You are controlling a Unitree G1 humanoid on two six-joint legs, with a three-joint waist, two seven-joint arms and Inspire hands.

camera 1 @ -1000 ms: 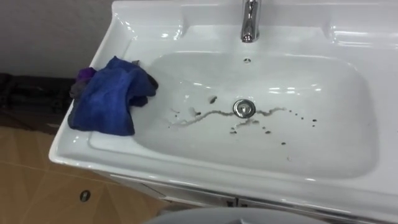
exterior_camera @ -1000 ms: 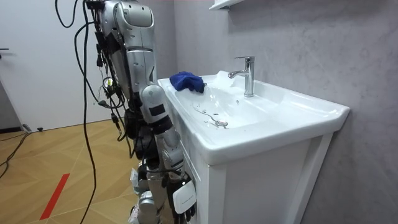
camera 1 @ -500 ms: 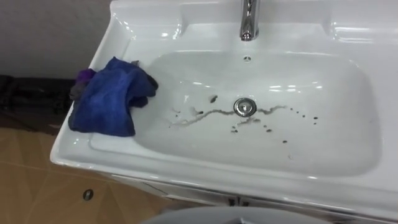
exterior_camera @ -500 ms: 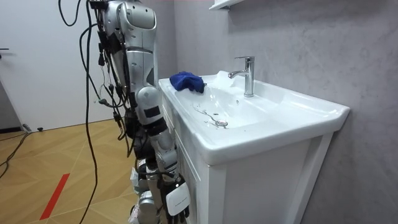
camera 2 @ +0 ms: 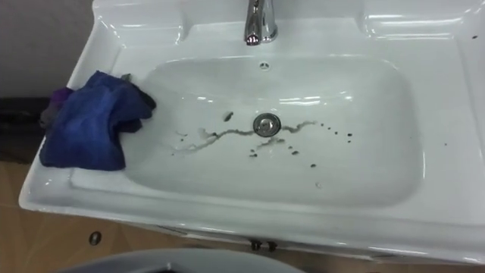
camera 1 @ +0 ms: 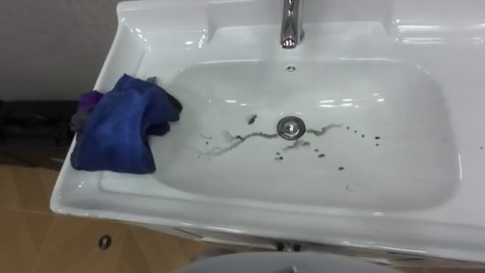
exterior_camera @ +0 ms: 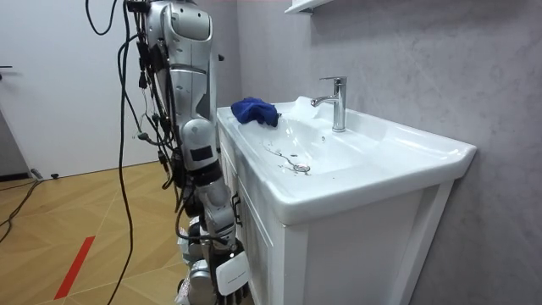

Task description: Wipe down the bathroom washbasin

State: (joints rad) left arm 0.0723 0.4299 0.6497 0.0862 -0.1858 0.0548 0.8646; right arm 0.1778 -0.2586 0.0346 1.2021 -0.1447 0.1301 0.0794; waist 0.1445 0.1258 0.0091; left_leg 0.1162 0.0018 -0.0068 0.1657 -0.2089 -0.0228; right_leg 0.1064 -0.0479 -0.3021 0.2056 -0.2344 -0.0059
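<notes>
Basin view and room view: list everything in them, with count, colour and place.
basin: one, white, on the cabinet.
cloth: one, blue, bunched on the basin's left rim.
purple item: one, under the cloth's outer edge; cannot tell what it is.
tap: one, chrome, back rim, centre.
drain: one, chrome, middle of the bowl.
dirt streaks: several, dark, either side of the drain.
cabinet: one, white, under the basin.
shelf: one, white, on the wall above.
red stripe: one, on the wooden floor.
right hand: one, hanging low by the cabinet front.
</notes>
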